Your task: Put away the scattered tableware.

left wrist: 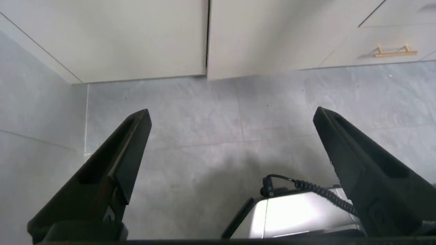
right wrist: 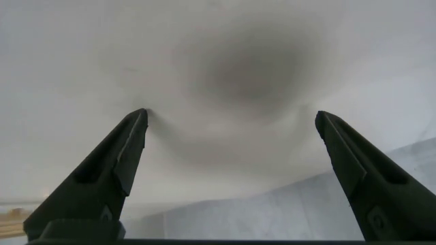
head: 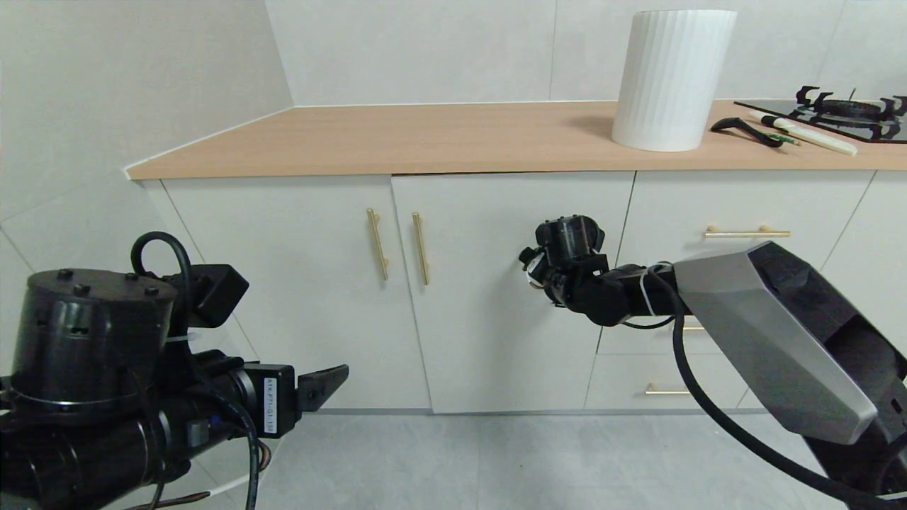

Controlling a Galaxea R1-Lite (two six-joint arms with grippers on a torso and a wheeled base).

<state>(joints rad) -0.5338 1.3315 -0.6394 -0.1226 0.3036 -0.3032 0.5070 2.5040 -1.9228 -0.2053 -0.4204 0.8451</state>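
At the lower left of the head view, the left tool point(left wrist: 231, 122) is hanging low over the grey tiled floor point(head: 538, 460), just in front of the base of the white cabinets. Its two dark fingers point(left wrist: 122, 163) are standing spread wide apart, gripping nothing and touching nothing.

Near the middle of the frame, the right tool point(right wrist: 231, 119) is pointing straight at a white cabinet door point(head: 496, 340), to the right of the pair of upright brass handles point(head: 421, 248). Its fingers point(right wrist: 116, 163) are also gaping wide and holding nothing. The tips are sitting very close to the door's plain face, and a soft shadow is falling on the panel between them. Whether they are actually touching the door cannot be told.

At the upper right of the frame, the scattered tableware is lying on the wooden desk point(head: 397, 138), well apart from both tools. A black-handled utensil point(head: 744, 129) is resting just right of a tall ribbed white canister point(head: 673, 78). Just beside it, a long cream-coloured utensil point(head: 804, 133) is lying slantwise, with one end overlapping the edge of the black gas hob point(head: 850, 110). A thin green-tipped piece point(head: 783, 139) is lying between the two; what it is cannot be made out.
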